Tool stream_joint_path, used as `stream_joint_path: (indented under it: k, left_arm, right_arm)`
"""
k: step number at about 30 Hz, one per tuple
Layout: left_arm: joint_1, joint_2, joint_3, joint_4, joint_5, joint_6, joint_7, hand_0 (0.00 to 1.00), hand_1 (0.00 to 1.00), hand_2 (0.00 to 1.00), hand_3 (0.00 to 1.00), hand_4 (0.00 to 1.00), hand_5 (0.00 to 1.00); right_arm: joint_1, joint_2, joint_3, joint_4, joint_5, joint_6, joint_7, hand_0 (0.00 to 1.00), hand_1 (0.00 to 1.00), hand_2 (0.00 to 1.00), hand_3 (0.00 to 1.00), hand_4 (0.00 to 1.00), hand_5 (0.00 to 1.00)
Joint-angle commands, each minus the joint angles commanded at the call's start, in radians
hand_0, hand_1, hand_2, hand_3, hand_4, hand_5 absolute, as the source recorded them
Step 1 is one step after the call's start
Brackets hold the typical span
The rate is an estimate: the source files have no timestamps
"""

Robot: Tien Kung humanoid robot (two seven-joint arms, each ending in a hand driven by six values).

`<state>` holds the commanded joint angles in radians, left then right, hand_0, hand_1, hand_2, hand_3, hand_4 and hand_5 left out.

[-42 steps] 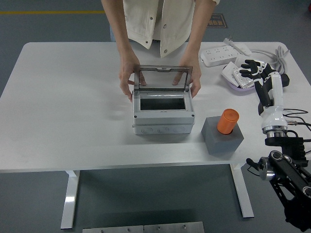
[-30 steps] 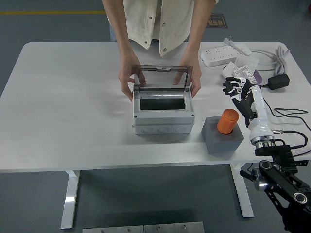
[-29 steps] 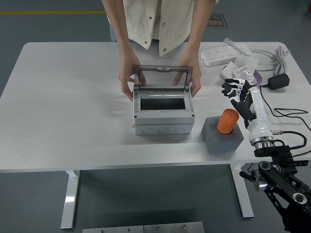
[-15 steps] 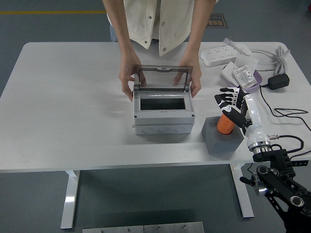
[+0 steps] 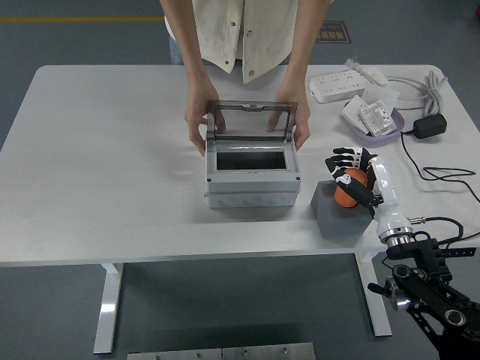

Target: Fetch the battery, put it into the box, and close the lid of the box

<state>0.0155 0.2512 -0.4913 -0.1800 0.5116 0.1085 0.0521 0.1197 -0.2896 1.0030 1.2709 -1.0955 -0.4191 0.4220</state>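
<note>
Two person's hands (image 5: 196,120) brace the box (image 5: 253,169), lid (image 5: 252,121) kept upright for loading, while the battery (image 5: 347,187) is loosely cupped by the right robot hand (image 5: 349,171), fingers not yet clamped

White forearm (image 5: 385,201); black-fingered right hand (image 5: 349,174).

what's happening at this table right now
The robot's right hand is at the orange battery, which stands in a grey block; its fingers are around the battery's top, though a firm grasp isn't clear. A person's hands hold the grey box with its clear lid up. The box looks empty.
</note>
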Motion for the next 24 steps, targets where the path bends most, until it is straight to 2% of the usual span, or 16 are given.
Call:
stream_joint_path:
  k: [5, 6, 11, 12, 17, 18, 24]
  left_arm:
    - [-0.001, 0.001, -0.003, 0.000, 0.004, 0.001, 0.001, 0.644, 0.723, 0.676, 0.631, 0.693, 0.419]
    - [-0.001, 0.001, -0.004, 0.000, 0.004, 0.001, 0.001, 0.644, 0.723, 0.675, 0.632, 0.693, 0.418]
    - [-0.003, 0.001, 0.008, 0.000, -0.008, 0.003, -0.001, 0.644, 0.723, 0.675, 0.632, 0.693, 0.418]
    - [-0.004, 0.001, 0.011, 0.000, -0.011, 0.003, -0.001, 0.643, 0.723, 0.675, 0.632, 0.691, 0.416]
    - [-0.005, 0.001, 0.012, 0.000, -0.015, 0.004, -0.002, 0.643, 0.723, 0.675, 0.632, 0.691, 0.416]
    - [-0.005, 0.001, 0.011, 0.000, -0.015, 0.004, -0.002, 0.643, 0.723, 0.673, 0.631, 0.692, 0.418]
    - [-0.005, 0.001, 0.017, 0.000, -0.024, 0.006, -0.004, 0.643, 0.723, 0.673, 0.631, 0.691, 0.417]
  right_arm:
    - [-0.001, -0.001, -0.002, -0.001, -0.001, -0.005, 0.003, 0.541, 0.558, 0.554, 0.587, 0.811, 0.376]
    - [-0.001, -0.001, -0.002, -0.001, -0.001, -0.006, 0.003, 0.535, 0.550, 0.554, 0.588, 0.799, 0.279]
    - [-0.001, -0.002, -0.005, -0.005, -0.008, -0.010, -0.002, 0.535, 0.550, 0.554, 0.588, 0.799, 0.279]
    - [-0.001, -0.003, -0.004, -0.006, -0.010, -0.009, -0.004, 0.498, 0.550, 0.549, 0.578, 0.682, 0.195]
    - [-0.004, -0.005, -0.002, -0.013, -0.021, -0.005, -0.013, 0.498, 0.550, 0.549, 0.578, 0.682, 0.195]
    - [-0.005, -0.006, -0.001, -0.014, -0.022, -0.004, -0.013, 0.529, 0.554, 0.551, 0.577, 0.598, 0.152]
    - [-0.009, -0.008, 0.000, -0.018, -0.021, -0.005, -0.012, 0.548, 0.559, 0.554, 0.582, 0.586, 0.131]
